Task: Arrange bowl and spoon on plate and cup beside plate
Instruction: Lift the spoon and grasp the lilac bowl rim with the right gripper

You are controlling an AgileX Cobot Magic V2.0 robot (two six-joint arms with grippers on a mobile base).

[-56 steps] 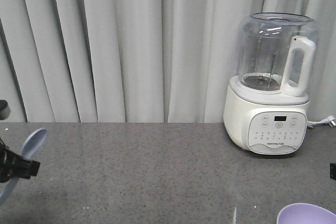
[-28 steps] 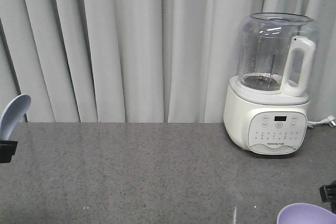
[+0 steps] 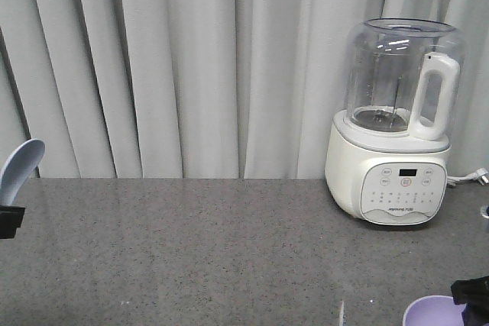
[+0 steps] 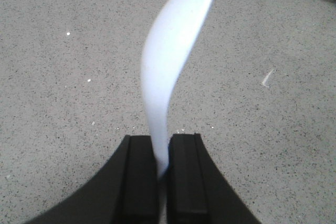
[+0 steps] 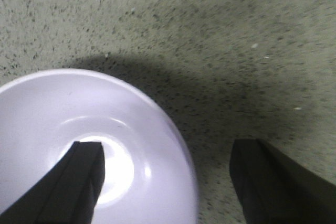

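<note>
1. Spoon (image 4: pixel 168 66): pale blue. Its handle is pinched in the left gripper (image 4: pixel 163 144), whose jaws are clenched on it. The scoop points up and away, held off the grey speckled table (image 3: pixel 214 250), at the left edge of the front view.
2. Bowl (image 5: pixel 52 119): lavender, upright on the table at the front right, well apart from the spoon.
3. Right gripper (image 5: pixel 167 148): jaws spread wide, straddling the bowl's rim. One finger (image 5: pixel 84 182) is over the inside, the other over the table. Whether either touches the bowl cannot be told.
4. Blender (image 3: pixel 393 127): white base, clear jug, back right, before a pale curtain (image 3: pixel 191 66).
</note>
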